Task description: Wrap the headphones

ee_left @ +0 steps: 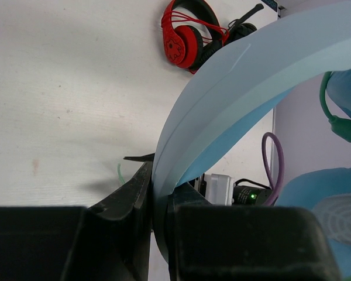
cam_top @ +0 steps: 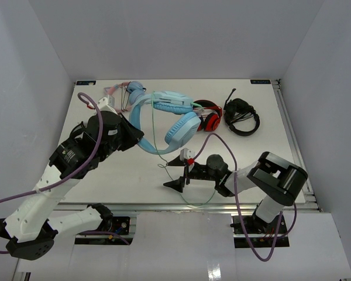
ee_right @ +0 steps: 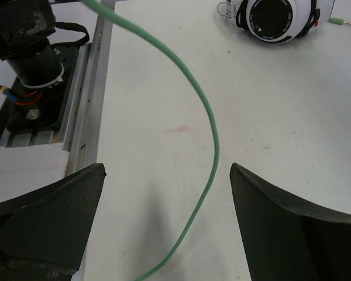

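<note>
Top external view: the headphones (cam_top: 164,114) are held up above the table (cam_top: 275,170), ahead of both arm bases. The headband (cam_top: 137,117) points toward the left arm and the 2 cups (cam_top: 181,130) toward the right arm. The cable (cam_top: 157,143) leaves the cups, runs toward the near edge and loops in front of the right arm.

1. Left gripper (cam_top: 134,137): clamped on the headband at the left end of the headphones. The left wrist view shows the band pinched edge-on between both fingers (ee_left: 134,193).
2. Right gripper (cam_top: 180,171): sits on the near side of the headphones, just below the cups. Its jaws stand fully apart and hold nothing.
3. Right wrist view: the cable passes through the gap along the finger direction, bowing toward 1 finger (ee_right: 292,222). It touches neither.

Surroundings: a red pair (cam_top: 209,117) sits just right of the headphones. A black headset (cam_top: 241,117) lies farther right, and a pink pair (cam_top: 126,91) lies behind the headband.

Assessment: the free cable lies nearer the right arm, and the left arm is occupied anchoring the band. The cable's long axis leads from the open jaws back toward the cups, so closing here should capture it. Being thin, it may slip when pulled.
</note>
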Available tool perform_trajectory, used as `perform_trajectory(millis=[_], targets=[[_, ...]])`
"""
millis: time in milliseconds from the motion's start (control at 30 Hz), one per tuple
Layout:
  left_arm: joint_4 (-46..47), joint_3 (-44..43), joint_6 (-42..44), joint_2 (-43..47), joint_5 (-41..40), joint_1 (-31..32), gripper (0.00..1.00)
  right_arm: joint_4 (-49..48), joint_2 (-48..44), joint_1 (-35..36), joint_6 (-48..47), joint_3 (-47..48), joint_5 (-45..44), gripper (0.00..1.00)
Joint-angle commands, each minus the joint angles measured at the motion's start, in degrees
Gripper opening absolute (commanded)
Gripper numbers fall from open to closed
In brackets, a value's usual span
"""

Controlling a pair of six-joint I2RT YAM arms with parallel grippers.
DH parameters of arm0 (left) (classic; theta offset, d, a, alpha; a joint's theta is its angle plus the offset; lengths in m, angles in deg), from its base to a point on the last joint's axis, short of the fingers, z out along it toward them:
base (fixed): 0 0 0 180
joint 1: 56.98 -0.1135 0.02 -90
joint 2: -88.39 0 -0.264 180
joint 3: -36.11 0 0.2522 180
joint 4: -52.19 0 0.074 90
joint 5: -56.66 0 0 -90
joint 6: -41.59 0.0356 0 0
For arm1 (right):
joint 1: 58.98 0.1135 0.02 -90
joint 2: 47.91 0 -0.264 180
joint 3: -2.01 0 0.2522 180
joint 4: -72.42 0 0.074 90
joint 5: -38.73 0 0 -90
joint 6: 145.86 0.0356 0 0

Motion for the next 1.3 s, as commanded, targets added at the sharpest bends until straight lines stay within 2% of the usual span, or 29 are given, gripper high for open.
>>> perform_trajectory(millis=[0, 233, 433, 767, 833, 900, 967, 1000, 1033, 1100, 1267], targets=[[4.29, -2.55, -1.57, 1.39, 1.53, 0.04, 0.00, -17.40, 3.16, -0.21, -3.75, 4.80, -1.02, 0.94], [5.76, -1.49, -1.50, 1.78, 2.66, 0.04, 0.00, -13.19, 5.86, -0.65, -5.79, 9.94, -1.66, 0.94], [7.46, -0.68, -1.57, 1.56, 3.32, 0.01, 0.00, -12.62, 9.20, -0.74, -4.06, 13.29, 1.60, 0.92], [7.42, -2.33, -1.48, -0.77, 1.08, 0.04, 0.00, -27.30, 18.56, -0.57, 6.59, 15.40, 2.53, 0.84], [7.57, -2.30, -1.56, -1.05, 0.93, -0.04, 0.00, -31.79, 21.09, -0.56, 9.61, 16.04, 2.25, 0.73], [7.54, -2.51, -1.46, -1.24, 0.64, 0.04, 0.00, -33.61, 22.89, -0.47, 11.37, 17.01, 1.75, 0.55], [7.32, -2.88, -1.31, -1.39, -0.33, 0.04, 0.00, -33.62, 24.17, -0.39, 12.87, 17.54, 1.00, 0.34], [6.65, -3.28, -0.81, -1.56, -1.42, 0.04, 0.00, -33.62, 24.23, -0.45, 13.32, 17.67, 0.03, 0.17], [5.87, -3.93, -0.27, -1.69, -3.23, 0.04, 0.00, -33.62, 24.13, -0.48, 13.55, 17.35, -0.98, 0.08], [3.11, -5.07, 0.60, -1.91, -6.96, 0.04, 0.00, -33.62, 22.71, -0.56, 13.39, 15.09, -3.01, 0.08], [-2.89, -9.61, 1.95, -2.77, -23.13, 0.04, 0.00, -33.70, 17.68, -0.56, 12.22, 9.52, -4.25, 0.08]])
